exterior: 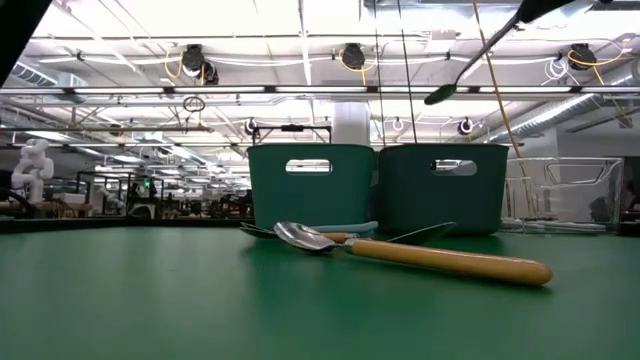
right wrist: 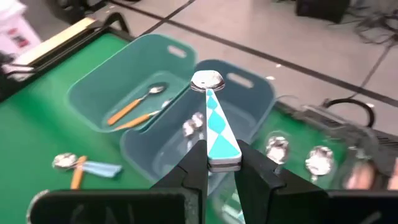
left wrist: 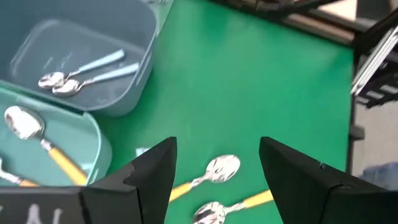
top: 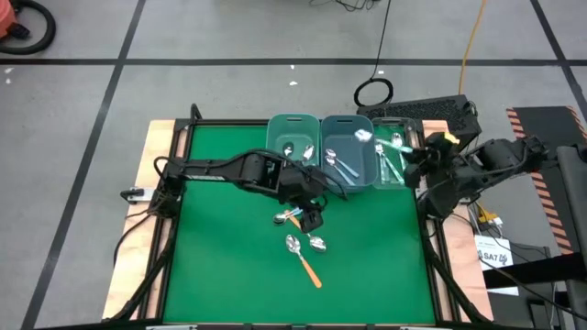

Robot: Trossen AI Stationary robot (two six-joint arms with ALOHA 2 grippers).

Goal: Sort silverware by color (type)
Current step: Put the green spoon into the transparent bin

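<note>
Several spoons lie on the green table: two with orange handles [left wrist: 224, 169] [left wrist: 214, 211] under my left gripper [left wrist: 214, 149] and one with a light blue handle [right wrist: 99, 168]. My left gripper [top: 308, 209] hovers open above them, touching nothing. My right gripper [right wrist: 221, 155] is shut on a spoon with a teal-and-white patterned handle [right wrist: 214, 121], held above the blue bin [right wrist: 249, 93]. The teal bin [top: 293, 137] holds orange-handled spoons [right wrist: 134, 107]. The blue bin holds light blue ones [left wrist: 93, 70]. My right gripper pinches the patterned spoon by the free end of its handle [right wrist: 222, 163] between its two fingers. The fingers come slanting down from the table's right side, and the spoon runs on along them. Its bowl [right wrist: 207, 79] points away from the gripper, lifted clear over the blue bin.
Three bins stand side by side at the table's far edge; the rightmost, clear one [top: 393, 163] holds teal-handled spoons. A wooden border [top: 147, 183] frames the table. Green mat lies bare at the near left and right.
</note>
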